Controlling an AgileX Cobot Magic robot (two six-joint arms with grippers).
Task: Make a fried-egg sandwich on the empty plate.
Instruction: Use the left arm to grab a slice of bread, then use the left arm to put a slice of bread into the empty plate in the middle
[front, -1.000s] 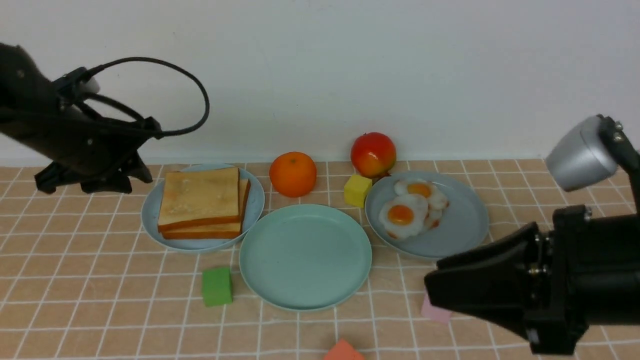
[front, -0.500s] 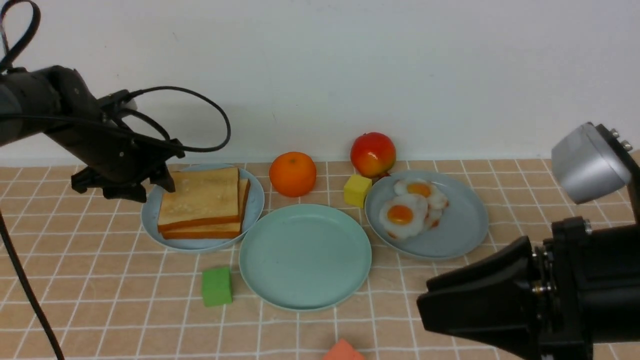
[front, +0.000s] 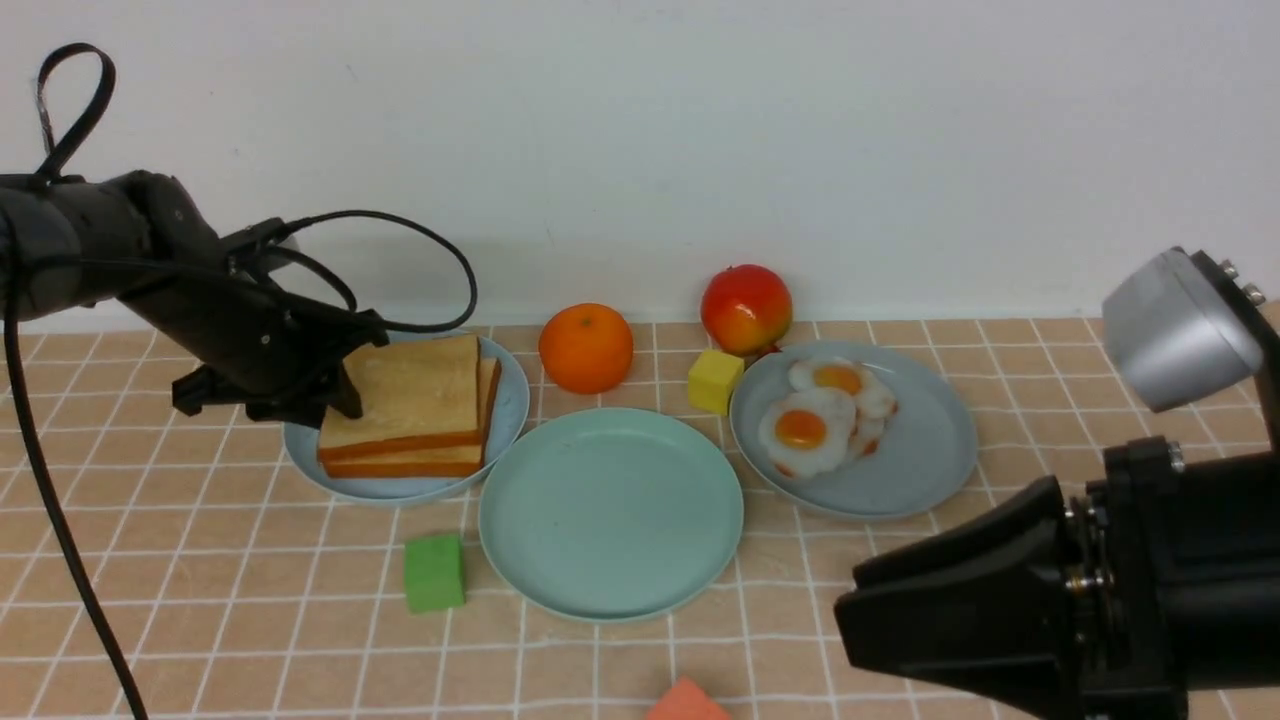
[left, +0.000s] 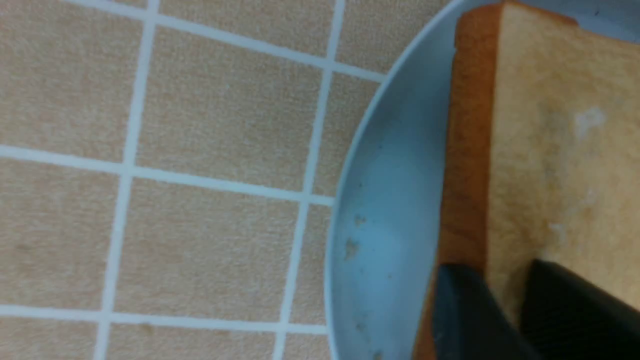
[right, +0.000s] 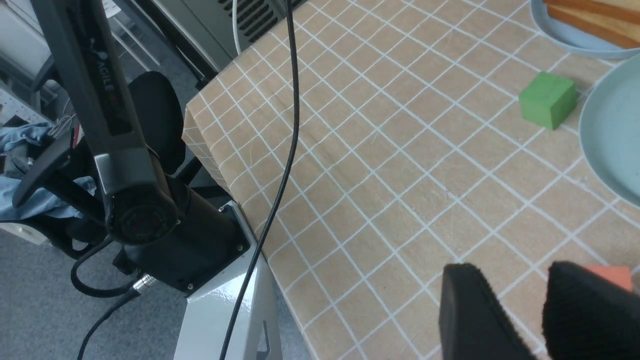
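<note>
The empty teal plate (front: 610, 515) sits at the middle front; its rim also shows in the right wrist view (right: 615, 125). Two stacked toast slices (front: 405, 395) lie flat on a sky-blue plate (front: 505, 400). My left gripper (front: 345, 400) is at the stack's left edge. In the left wrist view (left: 505, 270) it is slightly open, one finger beside the crust and one over the top slice (left: 550, 125). Two fried eggs (front: 805, 430) lie on a grey-blue plate (front: 920, 450). My right gripper (front: 850, 600) hovers high at the front right, open and empty (right: 505, 275).
An orange (front: 585, 348), an apple (front: 746, 308) and a yellow block (front: 715, 381) stand behind the plates. A green block (front: 434, 572), an orange-red block (front: 685, 702) and a pink block (front: 868, 625) lie in front. The left arm's cable hangs at the table's left.
My left arm has moved right and down, from left of the sky-blue plate to the toast stack's left edge. The right gripper stayed at about the same height. The toast has not moved.
</note>
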